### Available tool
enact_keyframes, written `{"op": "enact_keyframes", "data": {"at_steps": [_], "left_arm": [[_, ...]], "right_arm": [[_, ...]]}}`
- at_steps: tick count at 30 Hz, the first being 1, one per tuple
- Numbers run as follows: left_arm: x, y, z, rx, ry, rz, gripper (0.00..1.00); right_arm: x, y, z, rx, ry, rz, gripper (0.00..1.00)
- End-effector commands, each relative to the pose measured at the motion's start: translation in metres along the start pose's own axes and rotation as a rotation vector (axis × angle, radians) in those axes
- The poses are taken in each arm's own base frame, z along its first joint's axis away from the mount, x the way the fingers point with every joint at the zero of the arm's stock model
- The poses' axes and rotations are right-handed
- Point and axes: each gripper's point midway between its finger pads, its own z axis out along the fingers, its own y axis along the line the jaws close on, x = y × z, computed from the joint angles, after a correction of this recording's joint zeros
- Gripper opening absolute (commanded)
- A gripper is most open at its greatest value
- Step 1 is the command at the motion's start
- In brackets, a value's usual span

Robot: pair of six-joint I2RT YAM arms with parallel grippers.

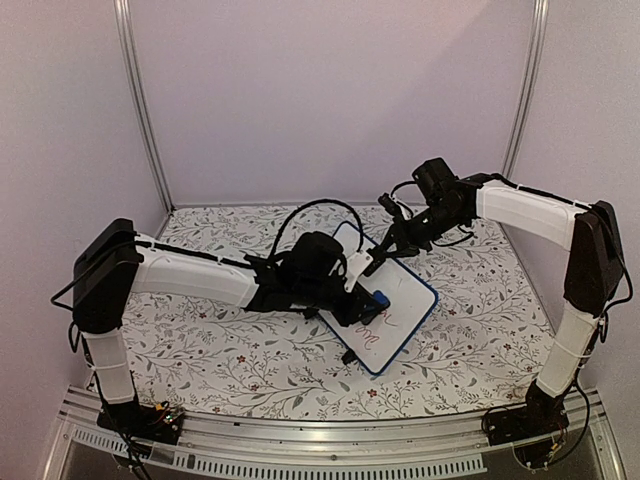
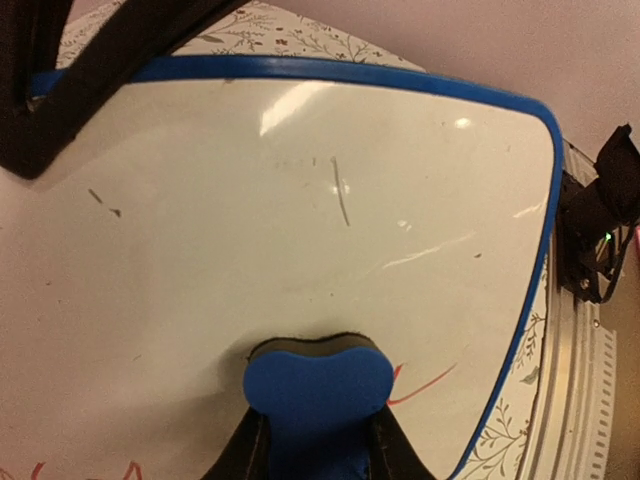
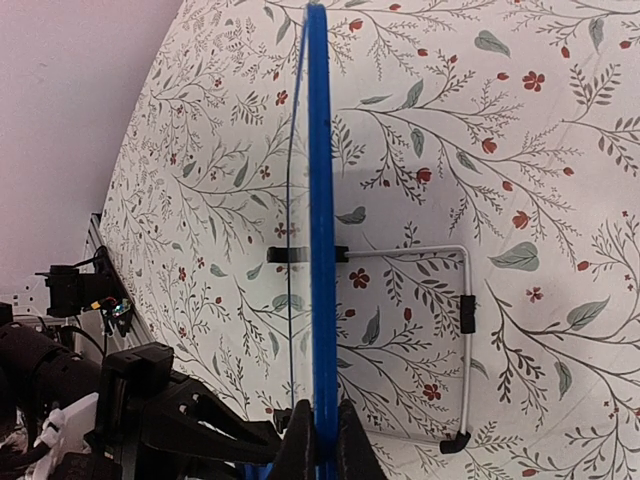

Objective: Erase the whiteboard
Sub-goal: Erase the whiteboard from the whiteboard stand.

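Now, beginning at the left, we see the black two-finger left gripper (image 1: 366,296) reaching in over the middle of the table. Its fingers are pinched tight on a small blue eraser block (image 2: 320,385). The block's face presses against the small rectangular whiteboard (image 2: 300,230) with a dark blue rounded-corner frame. That board sits mid-table on the white cloth (image 1: 200,340) printed with leafy sprigs and small red flowers, its long side running diagonally. Most of the white surface ahead of the block is bare apart from a few faint grey streaks. Reddish handwriting (image 1: 375,325) shows on the near part, just beside the block. Further right, the black right gripper (image 3: 320,440) is clamped on the board's far blue edge. Its wrist view shows the board edge-on, with a thin white wire stand (image 3: 465,330) tipped with black feet beside it on the cloth.
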Motion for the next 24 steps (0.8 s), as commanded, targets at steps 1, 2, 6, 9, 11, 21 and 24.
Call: {"op": "enact_keyframes", "data": {"at_steps": [1, 2, 6, 9, 11, 21, 24], "left_arm": [[0.086, 0.012, 0.009, -0.043, 0.252, -0.069, 0.0], [0.087, 0.012, 0.008, -0.038, 0.255, -0.075, 0.0], [0.095, 0.012, 0.007, -0.031, 0.272, -0.096, 0.0], [0.1, 0.012, 0.007, -0.03, 0.285, -0.103, 0.0], [0.103, 0.012, 0.007, -0.025, 0.296, -0.113, 0.0], [0.116, 0.013, 0.007, -0.016, 0.331, -0.14, 0.0], [0.12, 0.012, 0.006, -0.015, 0.338, -0.146, 0.0]], "right_arm": [[0.039, -0.015, 0.02, 0.072, 0.136, 0.047, 0.0], [0.039, -0.015, 0.02, 0.071, 0.135, 0.045, 0.0], [0.039, -0.015, 0.019, 0.071, 0.134, 0.046, 0.0], [0.039, -0.015, 0.019, 0.071, 0.134, 0.045, 0.0], [0.039, -0.015, 0.019, 0.071, 0.134, 0.045, 0.0], [0.038, -0.014, 0.018, 0.071, 0.131, 0.044, 0.0], [0.038, -0.014, 0.018, 0.07, 0.13, 0.042, 0.0]]}}
